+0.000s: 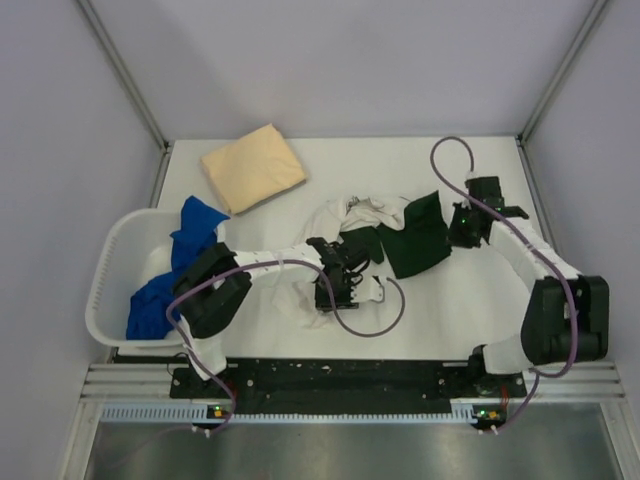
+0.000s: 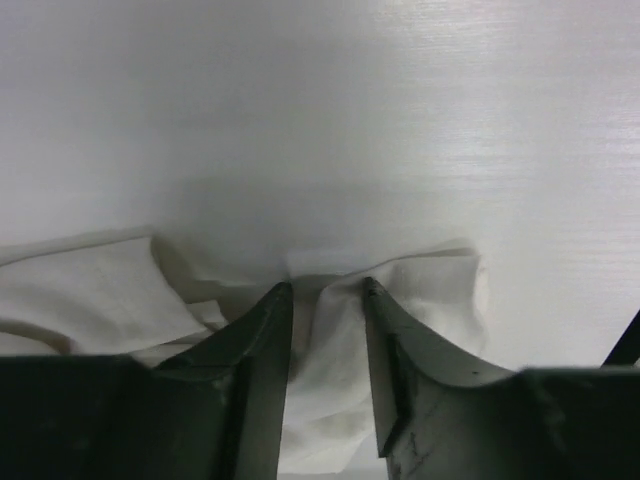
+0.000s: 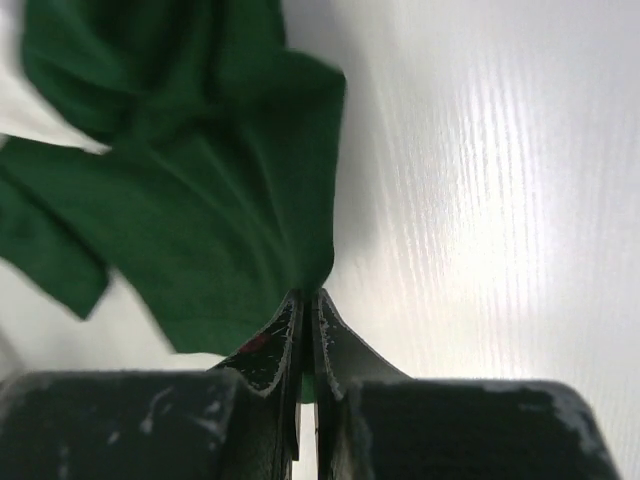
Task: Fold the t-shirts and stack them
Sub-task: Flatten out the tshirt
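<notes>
A white t-shirt with dark green sleeves (image 1: 372, 212) lies crumpled at the table's middle. My left gripper (image 1: 336, 290) is down on the shirt's near white part (image 2: 330, 360). Its jaws stand partly apart, with a ridge of white cloth between the fingers (image 2: 262, 340). My right gripper (image 1: 459, 228) is shut on the edge of the green sleeve (image 3: 200, 190), pinched at the fingertips (image 3: 308, 296). A tan t-shirt (image 1: 253, 166) lies folded at the back left. Blue t-shirts (image 1: 192, 232) hang over and inside the basket.
The white plastic basket (image 1: 108, 272) stands at the table's left edge beside the left arm. Metal frame posts rise at both back corners. A purple cable (image 1: 372, 326) loops above the table near the left gripper.
</notes>
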`<state>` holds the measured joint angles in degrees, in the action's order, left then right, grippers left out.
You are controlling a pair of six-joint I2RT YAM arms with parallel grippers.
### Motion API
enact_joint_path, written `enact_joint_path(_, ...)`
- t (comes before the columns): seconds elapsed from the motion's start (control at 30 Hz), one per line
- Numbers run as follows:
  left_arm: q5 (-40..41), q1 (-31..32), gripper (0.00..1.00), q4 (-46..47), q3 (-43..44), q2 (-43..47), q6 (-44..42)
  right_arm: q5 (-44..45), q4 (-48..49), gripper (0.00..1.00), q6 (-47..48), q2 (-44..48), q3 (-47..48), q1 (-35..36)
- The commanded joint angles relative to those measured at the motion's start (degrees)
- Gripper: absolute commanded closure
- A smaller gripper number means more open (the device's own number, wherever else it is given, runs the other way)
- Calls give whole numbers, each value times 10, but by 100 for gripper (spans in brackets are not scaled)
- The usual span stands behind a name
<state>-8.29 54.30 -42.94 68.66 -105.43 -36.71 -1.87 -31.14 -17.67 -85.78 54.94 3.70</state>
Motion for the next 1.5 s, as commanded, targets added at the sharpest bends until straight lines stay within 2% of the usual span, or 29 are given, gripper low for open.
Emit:
enact_joint_path(0.0, 33, -9, 74, -3, -33, 24, -2, -17, -10, 100, -24, 142, 77, -26)
enact_joint_path(0.03, 41, -10, 89, -4, -34, 29, -3, -21, -13, 100, -24, 161, 92, -32)
enact_joint_path(0.07, 52, -13, 100, -5, -32, 37, -2, -24, -15, 100, -23, 182, 106, -34)
enact_joint_path(0.17, 78, -31, 100, -33, 7, 83, 7, -24, -28, 100, -14, 227, 158, -34)
enact_joint_path(0.33, 65, -96, 100, -125, 169, 201, 26, 14, -74, 100, 10, 270, 291, -34)
enact_joint_path(0.43, 64, -127, 100, -139, 237, 262, 24, 55, -97, 100, 35, 289, 395, -34)
enact_joint_path(0.57, 100, -132, 100, -130, 281, 343, 22, 86, -116, 100, 69, 301, 534, -34)
enact_joint_path(0.7, 130, -133, 100, -150, 374, 376, 33, 93, -126, 100, 94, 300, 668, -35)
enact_joint_path(0.83, 171, -138, 100, -159, 443, 392, 31, 100, -126, 100, 118, 299, 749, -34)
enact_joint_path(0.93, 187, -146, 100, -153, 452, 402, 31, 107, -126, 100, 127, 305, 770, -34)
enact_joint_path(1.0, 201, -154, 100, -139, 427, 400, 32, 107, -125, 100, 128, 307, 755, -34)
enact_joint_path(1.1, 206, -180, 100, -94, 371, 379, 30, 84, -125, 100, 119, 304, 692, -34)
enact_joint_path(1.23, 162, -264, 100, -20, 304, 302, 40, 36, -109, 100, 90, 291, 568, -35)
enact_joint_path(1.27, 170, -279, 94, 1, 291, 271, 38, 22, -93, 100, 80, 289, 527, -34)
enact_joint_path(1.3, 188, -285, 81, 26, 278, 243, 34, 0, -75, 100, 67, 286, 489, -34)
enact_joint_path(1.33, 205, -286, 60, 44, 271, 210, 31, -23, -63, 100, 51, 282, 449, -34)
enact_joint_path(1.37, 214, -286, 44, 50, 273, 180, 29, -48, -52, 100, 37, 277, 415, -34)
enact_joint_path(1.43, 202, -281, 36, 37, 301, 122, 37, -95, -34, 100, 14, 266, 359, -34)
enact_joint_path(1.47, 180, -275, 34, 21, 320, 106, 39, -102, -25, 100, 7, 260, 332, -34)
